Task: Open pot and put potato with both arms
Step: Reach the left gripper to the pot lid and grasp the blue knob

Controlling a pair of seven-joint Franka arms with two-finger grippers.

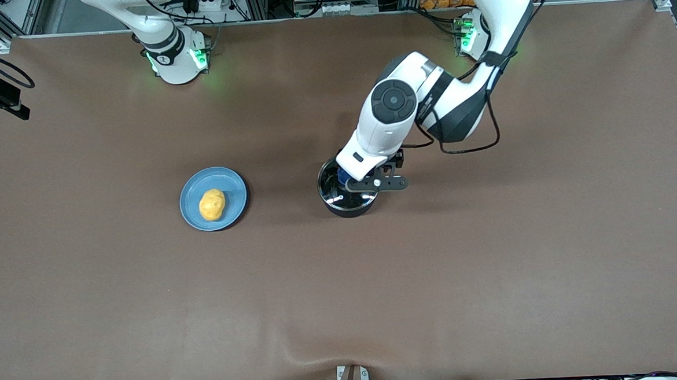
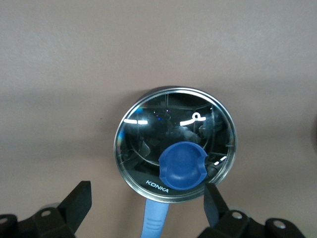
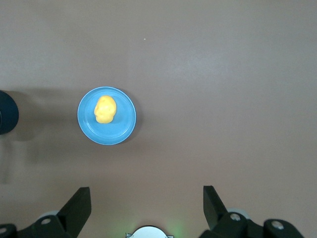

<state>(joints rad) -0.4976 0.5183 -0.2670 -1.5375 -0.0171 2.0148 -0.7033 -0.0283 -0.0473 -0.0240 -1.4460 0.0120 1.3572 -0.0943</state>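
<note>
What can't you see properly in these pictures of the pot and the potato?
- Front view: the left arm covers much of the small black pot, its glass lid and its long blue handle.
- Front view: the right gripper is cut off by the left edge.
- Left wrist view: the handle runs off the picture's edge; reflections on the lid hide the pot's inside.
- The yellow-orange potato's underside rests hidden on the round blue plate.

In the front view the left arm (image 1: 390, 118) covered part of the pot (image 1: 339, 198), hiding its blue handle and most of the lid knob. The left wrist view cut the handle (image 2: 154, 220) off at the picture's edge. The right end effector lay partly outside the front view, and the right wrist view showed only its finger (image 3: 77, 208) tips, the pot (image 3: 7, 112) clipped at the edge.
</note>
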